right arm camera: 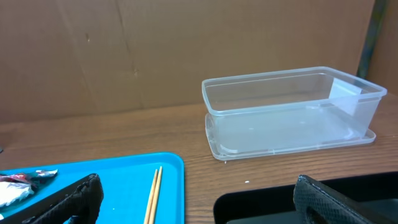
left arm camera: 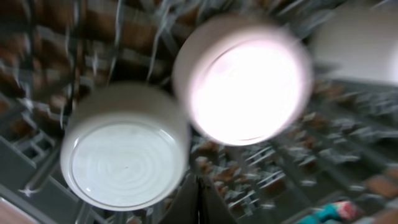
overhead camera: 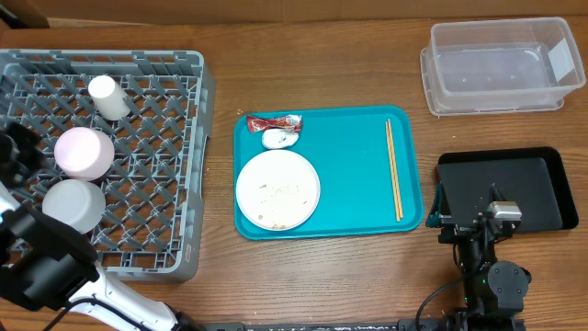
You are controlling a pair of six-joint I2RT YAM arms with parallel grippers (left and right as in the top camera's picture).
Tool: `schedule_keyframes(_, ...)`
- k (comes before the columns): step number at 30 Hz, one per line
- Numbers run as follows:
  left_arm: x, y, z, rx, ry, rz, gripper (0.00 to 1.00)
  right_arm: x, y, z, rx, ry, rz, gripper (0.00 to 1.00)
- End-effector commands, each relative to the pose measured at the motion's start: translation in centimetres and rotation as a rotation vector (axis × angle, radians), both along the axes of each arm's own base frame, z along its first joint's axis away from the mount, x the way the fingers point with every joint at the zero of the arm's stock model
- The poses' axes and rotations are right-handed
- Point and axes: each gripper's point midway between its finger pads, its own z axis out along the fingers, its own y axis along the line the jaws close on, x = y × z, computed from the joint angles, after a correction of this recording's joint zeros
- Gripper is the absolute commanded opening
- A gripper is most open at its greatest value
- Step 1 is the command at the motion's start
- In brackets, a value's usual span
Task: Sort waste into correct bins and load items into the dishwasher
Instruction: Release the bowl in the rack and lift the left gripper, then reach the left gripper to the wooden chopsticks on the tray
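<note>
The grey dishwasher rack (overhead camera: 170, 138) holds a white cup (overhead camera: 107, 95), a small pale pink bowl (overhead camera: 84, 152) and a grey-green bowl (overhead camera: 73, 204). The left wrist view is blurred. It looks down on the two bowls (left arm camera: 245, 84), with my left gripper (left arm camera: 199, 202) shut and empty above the rack. On the teal tray (overhead camera: 354, 198) lie a red wrapper (overhead camera: 274, 122), a white scrap (overhead camera: 278, 139), chopsticks (overhead camera: 393, 168) and a large white plate (overhead camera: 277, 175) with rice grains (overhead camera: 280, 195). My right gripper (right arm camera: 202, 208) stands open and empty between the teal tray and the black tray (overhead camera: 510, 184).
The clear tub (overhead camera: 501, 66) stands at the back right, beyond the black tray (right arm camera: 261, 202). My left arm (overhead camera: 37, 262) fills the near left corner over the rack. Bare wood lies between the rack and the teal tray (right arm camera: 118, 180).
</note>
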Motion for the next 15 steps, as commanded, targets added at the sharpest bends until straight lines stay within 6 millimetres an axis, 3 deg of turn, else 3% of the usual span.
schedule_keyframes(1, 2.5, -0.7, 7.2, 0.025, -0.2, -0.039, 0.04, 0.0, -0.2, -0.1, -0.004, -0.006, -0.011, 1.0)
schedule_keyframes(4, 4.1, -3.2, 11.4, -0.065, -0.368, -0.088, 0.04, 0.0, -0.2, -0.1, -0.004, -0.006, -0.011, 1.0)
schedule_keyframes(7, 5.9, -7.4, 14.5, -0.243, -0.529, -0.166, 0.04, 0.0, -0.2, -0.1, -0.004, -0.006, -0.011, 1.0)
schedule_keyframes(10, 7.2, -12.8, 16.6, -0.441, -0.617, -0.262, 0.08, 0.0, -0.2, -0.1, -0.004, -0.006, -0.011, 1.0)
schedule_keyframes(12, 7.8, -17.8, 17.1, -0.525, -0.606, -0.382, 0.37, 0.0, -0.2, -0.1, -0.004, -0.006, -0.011, 0.99)
schedule_keyframes(15, 8.6, -24.5, 17.1, -0.548, -0.591, -0.589, 0.61, 0.0, -0.2, -0.1, -0.004, -0.006, -0.011, 1.0)
